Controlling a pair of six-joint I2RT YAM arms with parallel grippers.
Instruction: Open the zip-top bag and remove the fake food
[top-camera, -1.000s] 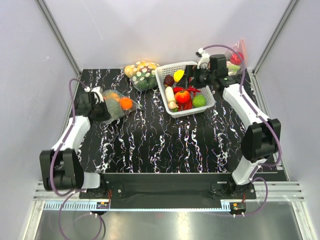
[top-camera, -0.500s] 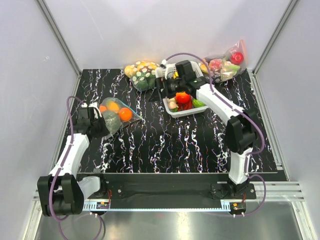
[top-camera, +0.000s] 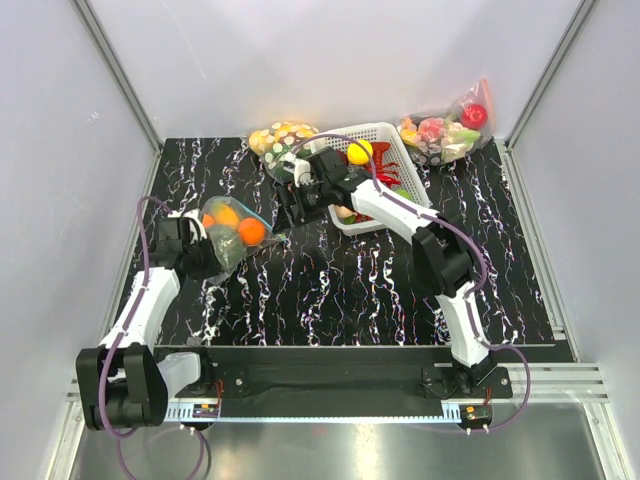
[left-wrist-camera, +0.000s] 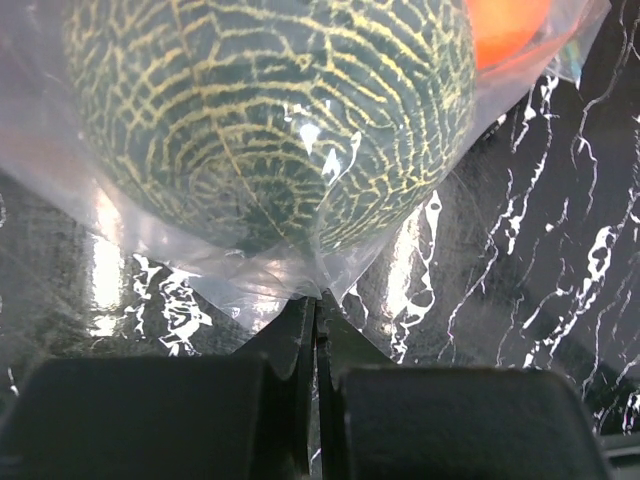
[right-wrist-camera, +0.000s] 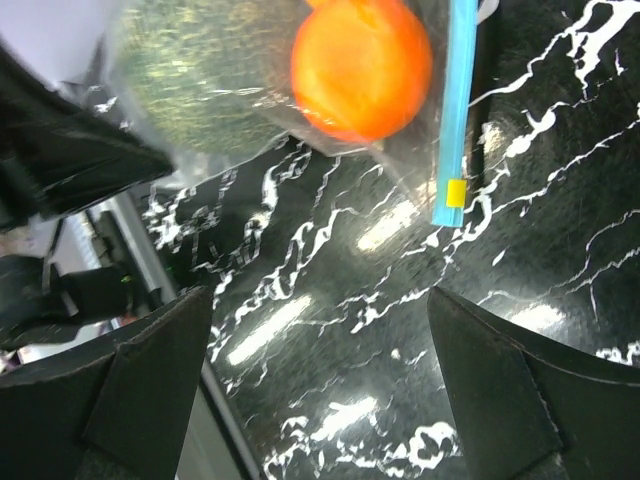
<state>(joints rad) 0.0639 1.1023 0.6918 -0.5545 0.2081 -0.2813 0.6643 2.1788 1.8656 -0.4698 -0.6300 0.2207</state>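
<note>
The zip-top bag (top-camera: 232, 228) lies at the left of the table. Inside it are the fake food: a dark green netted ball (left-wrist-camera: 270, 110) and orange fruits (top-camera: 251, 231). My left gripper (top-camera: 203, 252) is shut on the bag's plastic edge (left-wrist-camera: 315, 296), right under the green ball. My right gripper (top-camera: 284, 210) is open and empty, hovering just right of the bag's mouth. Its wrist view shows an orange fruit (right-wrist-camera: 361, 66), the green ball (right-wrist-camera: 190, 70) and the teal-blue zip strip (right-wrist-camera: 458, 110) with a yellow slider, beyond the open fingers (right-wrist-camera: 500, 400).
A white basket (top-camera: 412, 178) with a yellow piece and other produce stands at the back middle, partly under my right arm. A bag of spotted items (top-camera: 278, 138) lies behind it to the left. A bag with a red apple (top-camera: 446, 130) sits at the back right corner.
My right arm has swung left from over the basket to near the bag's mouth. My left gripper has kept hold of the bag, which shifted slightly.
</note>
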